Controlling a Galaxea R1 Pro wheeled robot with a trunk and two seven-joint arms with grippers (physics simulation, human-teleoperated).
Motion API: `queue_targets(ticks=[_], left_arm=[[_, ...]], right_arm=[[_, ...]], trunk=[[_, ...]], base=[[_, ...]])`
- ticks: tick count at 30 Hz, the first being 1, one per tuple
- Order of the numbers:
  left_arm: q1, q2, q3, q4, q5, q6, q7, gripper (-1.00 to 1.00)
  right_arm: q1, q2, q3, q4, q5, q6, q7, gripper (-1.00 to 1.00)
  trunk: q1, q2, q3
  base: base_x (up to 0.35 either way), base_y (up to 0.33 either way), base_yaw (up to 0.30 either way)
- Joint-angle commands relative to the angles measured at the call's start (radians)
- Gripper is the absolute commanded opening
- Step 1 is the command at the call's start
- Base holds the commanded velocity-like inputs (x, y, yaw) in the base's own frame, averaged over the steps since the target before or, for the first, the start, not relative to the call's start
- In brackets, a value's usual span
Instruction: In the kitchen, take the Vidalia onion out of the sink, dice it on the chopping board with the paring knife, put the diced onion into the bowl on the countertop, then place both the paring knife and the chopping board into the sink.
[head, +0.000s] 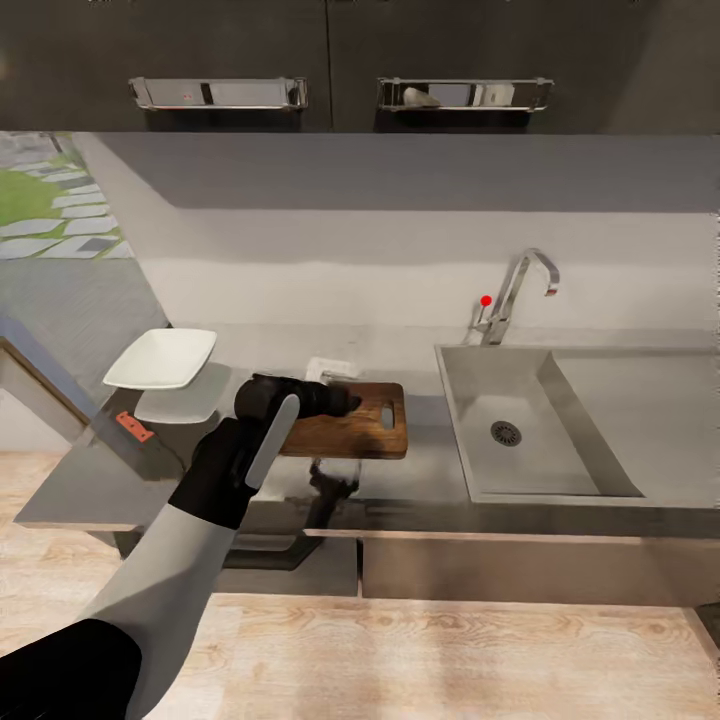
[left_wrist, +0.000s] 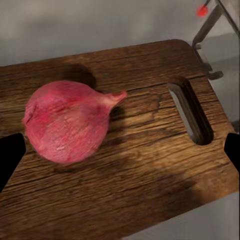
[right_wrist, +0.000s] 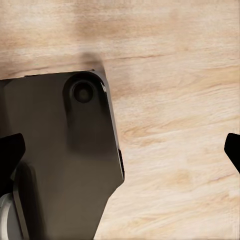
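We start at the left gripper (left_wrist: 120, 150): its fingers (left_wrist: 10, 155) sit wide apart, dark tips only just poking in at both edges of the left wrist view, clamped on nothing. Between and below them the Vidalia onion (left_wrist: 67, 121) lies on its side on the chopping board (left_wrist: 145, 150), stem tip pointing toward the board's handle slot (left_wrist: 190, 112). We cannot tell whether the fingers touch the board. In the head view the left gripper (head: 335, 398) and forearm cover the board's left end, so the onion is hidden there; only the right part of the chopping board (head: 365, 430) with its slot is visible on the counter (head: 420, 490).

The right gripper (right_wrist: 120, 142) has fingers (right_wrist: 11, 152) spread apart too, empty, tips cut off at the frame edges, over the wooden floor (right_wrist: 175, 125) and a dark part of the robot base (right_wrist: 65, 150).

Outward: the bowl (head: 160, 358) sits at the counter's left end, well apart from the board. A small reddish object (head: 134, 427) lies near it at the counter's edge; too small to identify. The sink (head: 530, 420) is to the right of the board, basin bare except the drain, faucet (head: 520, 295) behind it.
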Motion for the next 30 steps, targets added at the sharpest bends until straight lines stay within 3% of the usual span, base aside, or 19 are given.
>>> queue_targets(ticks=[1,30], left_arm=[[-0.001,0.000,-0.001,0.000,0.008,0.004,0.008,1.00],[-0.001,0.002,-0.001,0.015,0.008,0.004,0.008,1.00]], right_arm=[[0.000,-0.001,0.009,-0.002,-0.009,-0.002,-0.006,1.00],[0.000,-0.002,0.009,-0.002,-0.009,-0.002,-0.006,1.00]], trunk=[[0.000,-0.002,-0.001],[0.000,-0.002,-0.001]], base=[[-0.296,0.000,0.000],[-0.329,0.000,0.000]])
